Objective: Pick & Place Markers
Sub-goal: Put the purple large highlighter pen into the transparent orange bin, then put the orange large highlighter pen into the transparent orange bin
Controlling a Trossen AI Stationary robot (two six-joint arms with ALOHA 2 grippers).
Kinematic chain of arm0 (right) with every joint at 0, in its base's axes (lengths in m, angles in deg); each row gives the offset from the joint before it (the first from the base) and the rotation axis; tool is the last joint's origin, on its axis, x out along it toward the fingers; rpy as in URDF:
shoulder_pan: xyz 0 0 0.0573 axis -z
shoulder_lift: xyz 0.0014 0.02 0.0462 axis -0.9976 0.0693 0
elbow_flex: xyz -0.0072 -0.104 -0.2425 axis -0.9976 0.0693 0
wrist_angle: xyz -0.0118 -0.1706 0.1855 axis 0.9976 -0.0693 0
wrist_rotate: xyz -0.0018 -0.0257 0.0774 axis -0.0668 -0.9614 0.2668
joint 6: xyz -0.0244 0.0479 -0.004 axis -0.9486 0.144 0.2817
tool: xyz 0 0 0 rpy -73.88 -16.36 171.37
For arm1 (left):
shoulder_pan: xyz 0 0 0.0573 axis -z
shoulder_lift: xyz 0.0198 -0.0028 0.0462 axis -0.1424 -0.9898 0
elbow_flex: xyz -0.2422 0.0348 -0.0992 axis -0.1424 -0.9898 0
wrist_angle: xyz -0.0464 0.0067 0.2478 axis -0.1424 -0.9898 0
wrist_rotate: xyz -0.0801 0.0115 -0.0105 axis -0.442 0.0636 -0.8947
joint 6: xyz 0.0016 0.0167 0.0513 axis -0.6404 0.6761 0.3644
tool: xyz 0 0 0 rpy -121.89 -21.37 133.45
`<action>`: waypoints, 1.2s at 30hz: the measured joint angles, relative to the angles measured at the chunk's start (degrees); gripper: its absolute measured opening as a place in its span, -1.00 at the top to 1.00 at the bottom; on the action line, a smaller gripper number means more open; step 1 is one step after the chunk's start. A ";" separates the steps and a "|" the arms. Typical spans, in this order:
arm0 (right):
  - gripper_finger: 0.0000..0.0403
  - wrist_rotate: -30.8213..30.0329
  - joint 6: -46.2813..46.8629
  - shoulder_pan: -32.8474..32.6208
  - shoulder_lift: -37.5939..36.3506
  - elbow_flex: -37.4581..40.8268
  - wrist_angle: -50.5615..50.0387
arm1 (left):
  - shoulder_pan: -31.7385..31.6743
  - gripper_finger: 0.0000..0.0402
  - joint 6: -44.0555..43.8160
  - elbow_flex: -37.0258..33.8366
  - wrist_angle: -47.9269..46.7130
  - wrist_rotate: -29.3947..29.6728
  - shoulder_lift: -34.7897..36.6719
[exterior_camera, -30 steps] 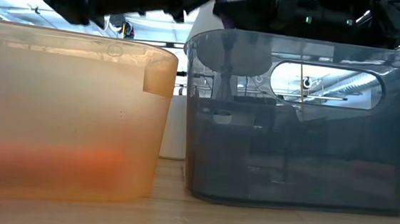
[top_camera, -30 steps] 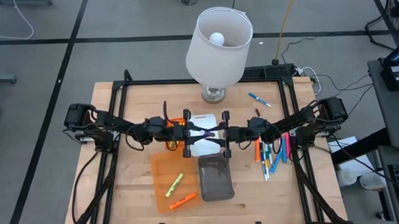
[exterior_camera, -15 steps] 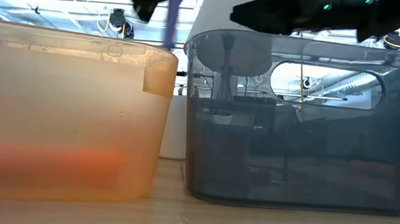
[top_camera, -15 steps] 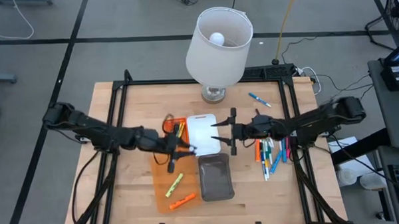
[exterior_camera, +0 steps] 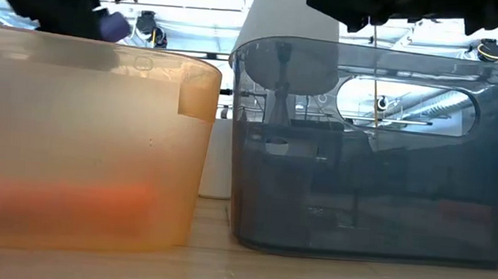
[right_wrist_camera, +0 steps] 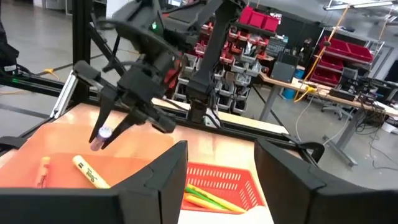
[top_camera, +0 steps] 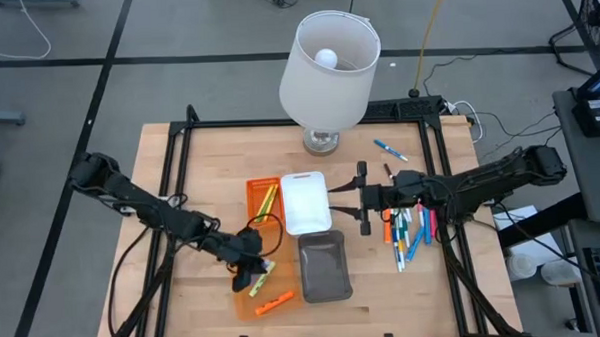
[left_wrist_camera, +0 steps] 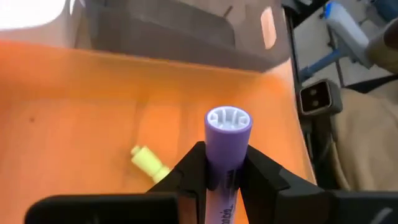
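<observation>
One purple marker (left_wrist_camera: 226, 149) stood pinched in left hand (left_wrist_camera: 217, 180), poised over orange tray (left_wrist_camera: 81, 112) for dropping; right hand (right_wrist_camera: 217, 180) spread, empty.

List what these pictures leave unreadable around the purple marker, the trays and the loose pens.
- Purple marker: the left gripper covers its lower barrel in the left wrist view, so the print is unreadable.
- Translucent orange tray: in the low view its frosted wall blurs the contents into an orange smear.
- Loose pens beside the right gripper: too small in the high view to count.
</observation>
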 joint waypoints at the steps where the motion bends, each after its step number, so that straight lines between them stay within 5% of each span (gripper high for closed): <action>1: 0.15 0.00 0.01 0.02 0.00 0.01 -0.35 | -0.22 0.66 -0.11 0.08 -0.36 -0.12 -0.03; 11: 0.15 0.02 0.03 0.00 0.00 0.02 -1.76 | -3.33 0.50 -1.37 0.05 -6.54 0.64 -0.07; 29: 0.15 0.30 -2.59 -3.43 -0.02 0.05 -7.99 | -3.75 0.10 10.96 0.05 -6.26 0.59 0.04; 36: 0.15 0.44 14.41 -8.87 -1.82 0.04 -25.65 | -6.76 0.09 13.44 0.05 -6.03 0.62 0.28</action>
